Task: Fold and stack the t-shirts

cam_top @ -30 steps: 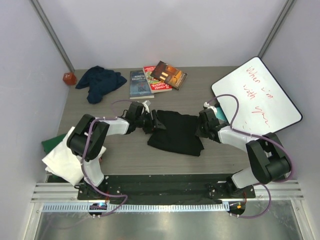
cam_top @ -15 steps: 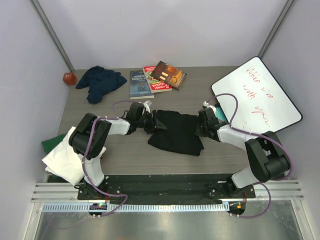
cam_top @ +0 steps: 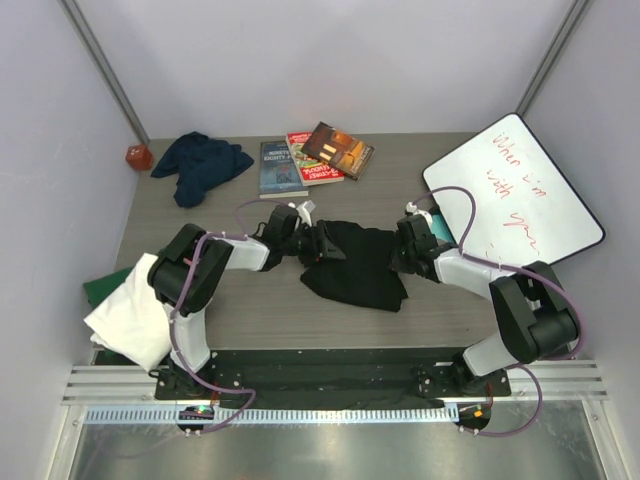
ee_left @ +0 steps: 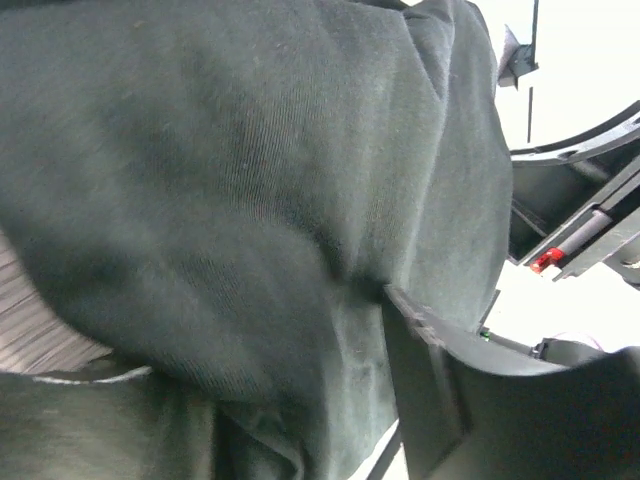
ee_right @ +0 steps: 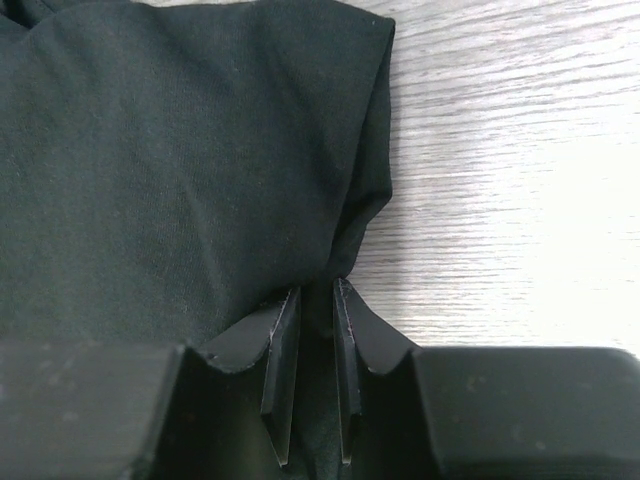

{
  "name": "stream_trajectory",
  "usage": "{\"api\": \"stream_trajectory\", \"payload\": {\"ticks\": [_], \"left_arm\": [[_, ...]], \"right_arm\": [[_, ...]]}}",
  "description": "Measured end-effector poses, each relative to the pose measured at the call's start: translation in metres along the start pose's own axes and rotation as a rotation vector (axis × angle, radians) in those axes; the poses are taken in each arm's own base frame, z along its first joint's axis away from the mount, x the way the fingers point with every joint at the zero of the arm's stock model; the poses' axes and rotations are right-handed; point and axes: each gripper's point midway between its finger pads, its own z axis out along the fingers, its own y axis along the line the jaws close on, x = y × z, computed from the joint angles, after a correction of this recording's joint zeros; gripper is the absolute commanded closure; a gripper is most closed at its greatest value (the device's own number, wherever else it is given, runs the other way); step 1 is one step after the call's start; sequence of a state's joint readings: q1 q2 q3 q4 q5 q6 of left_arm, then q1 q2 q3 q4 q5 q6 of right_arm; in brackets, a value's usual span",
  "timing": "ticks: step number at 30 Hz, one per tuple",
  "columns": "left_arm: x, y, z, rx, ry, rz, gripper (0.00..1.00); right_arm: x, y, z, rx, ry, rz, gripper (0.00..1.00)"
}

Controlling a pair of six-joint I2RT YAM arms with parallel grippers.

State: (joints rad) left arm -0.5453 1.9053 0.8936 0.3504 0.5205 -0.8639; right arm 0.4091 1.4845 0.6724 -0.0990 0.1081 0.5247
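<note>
Right pincer [ee_right: 315,300] is nipping the edge of the half-folded black t-shirt [cam_top: 360,265], left pincer [cam_top: 320,243] I can't tell, and the navy t-shirt [cam_top: 200,165] sits crumpled on the worktop [cam_top: 260,310], so plenty left.

black shirt [ee_left: 250,200] covers at most part of one finger [ee_left: 428,375] of the left hand [cam_top: 318,244].

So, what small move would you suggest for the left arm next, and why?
Probably close the left fingers on the black t-shirt: they stand open with cloth against them, while the right fingers already pinch its opposite edge, so both could then lift it.
</note>
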Motion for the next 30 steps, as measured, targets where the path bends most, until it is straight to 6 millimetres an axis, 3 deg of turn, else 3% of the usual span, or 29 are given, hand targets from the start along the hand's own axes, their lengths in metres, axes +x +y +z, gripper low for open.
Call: {"api": "stream_trajectory", "payload": {"ticks": [1,5,9,20,26,30], "left_arm": [[0.001,-0.001,0.002,0.003,0.003,0.005,0.48],[0.008,0.001,0.011,-0.006,0.014,0.012,0.80],[0.011,0.003,0.012,-0.016,0.018,-0.001,1.00],[0.013,0.009,-0.004,-0.148,0.007,0.012,1.00],[0.019,0.031,-0.040,-0.327,0.001,-0.001,1.00],[0.012,0.049,-0.072,-0.448,-0.025,-0.027,1.00]], "right_arm": [[0.000,0.000,0.000,-0.001,0.001,0.000,0.75],[0.000,0.001,0.001,-0.004,0.002,0.000,0.75],[0.000,0.001,0.001,-0.004,0.002,0.000,0.75],[0.000,0.001,0.000,-0.006,0.003,-0.001,0.76],[0.005,0.000,-0.006,-0.006,0.031,-0.002,0.76],[0.002,0.003,-0.016,-0.014,0.029,-0.005,0.76]]}}
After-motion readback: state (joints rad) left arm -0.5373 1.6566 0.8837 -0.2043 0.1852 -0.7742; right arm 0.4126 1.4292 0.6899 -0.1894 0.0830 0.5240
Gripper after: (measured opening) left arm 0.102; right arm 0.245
